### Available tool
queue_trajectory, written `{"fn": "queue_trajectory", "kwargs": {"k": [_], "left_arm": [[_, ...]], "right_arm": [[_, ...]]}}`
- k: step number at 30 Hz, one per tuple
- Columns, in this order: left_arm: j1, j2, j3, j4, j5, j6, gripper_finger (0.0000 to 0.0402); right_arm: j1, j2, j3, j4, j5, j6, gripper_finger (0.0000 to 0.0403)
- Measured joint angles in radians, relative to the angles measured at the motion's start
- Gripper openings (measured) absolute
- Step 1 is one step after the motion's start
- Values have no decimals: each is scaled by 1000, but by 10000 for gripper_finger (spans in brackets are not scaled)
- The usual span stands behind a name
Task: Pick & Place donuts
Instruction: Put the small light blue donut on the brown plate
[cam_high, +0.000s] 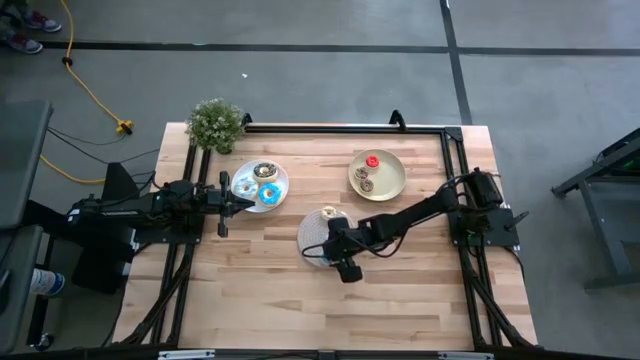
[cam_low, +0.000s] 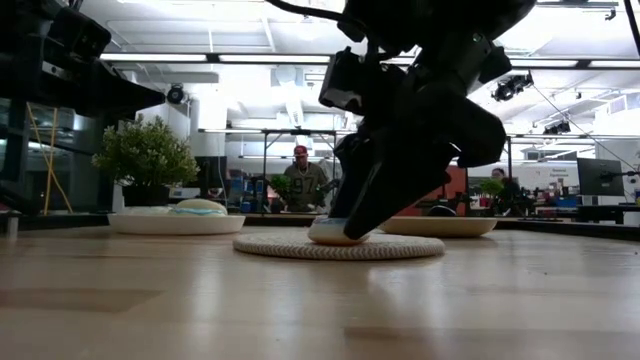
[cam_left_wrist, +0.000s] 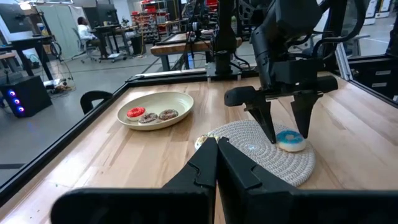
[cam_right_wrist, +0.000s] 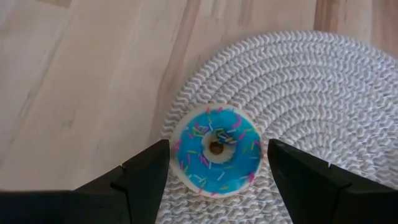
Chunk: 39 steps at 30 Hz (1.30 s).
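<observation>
— High view first, what do you make out from where you stand?

— Right end effector (cam_high: 322, 243) is down over the round woven mat (cam_high: 312, 222) near the middle of the bench (cam_high: 400, 290); its fingers are spread apart, one on each side of the blue-iced donut (cam_right_wrist: 216, 150), which lies flat on the mat near its edge; from the right wrist view there is a gap between each finger and the donut, so it is released, not gripped.

— And the other arm?

— Left end effector (cam_high: 250, 203) sits at the rim of the white plate (cam_high: 281, 187); its fingers are pressed together with nothing between them; that shows plainly in the left wrist view, where the two dark fingers (cam_left_wrist: 205, 168) meet at the tips.

— Where are the rest of the donuts?

— White plate holds a few, a brown-ringed one (cam_high: 265, 172) and a small blue one (cam_high: 268, 193) among them; I cannot sort out the others there; the yellow-green plate (cam_high: 392, 183) carries a red mini (cam_high: 372, 161) and two brown minis close together; a cream one (cam_high: 328, 212) lies at the mat's edge, on the side toward the plates.

— Anything else on the bench?

— Small potted plant (cam_high: 216, 124) at the far left corner; people are sitting in the room beyond.
</observation>
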<state>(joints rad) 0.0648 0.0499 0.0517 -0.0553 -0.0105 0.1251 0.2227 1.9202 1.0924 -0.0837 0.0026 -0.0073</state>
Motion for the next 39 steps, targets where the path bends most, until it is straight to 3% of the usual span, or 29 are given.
{"fn": "queue_trajectory", "kwargs": {"k": [39], "left_arm": [[0, 0, 0, 0, 0, 0, 1]], "right_arm": [[-1, 23, 0, 29, -2, 3, 263]]}}
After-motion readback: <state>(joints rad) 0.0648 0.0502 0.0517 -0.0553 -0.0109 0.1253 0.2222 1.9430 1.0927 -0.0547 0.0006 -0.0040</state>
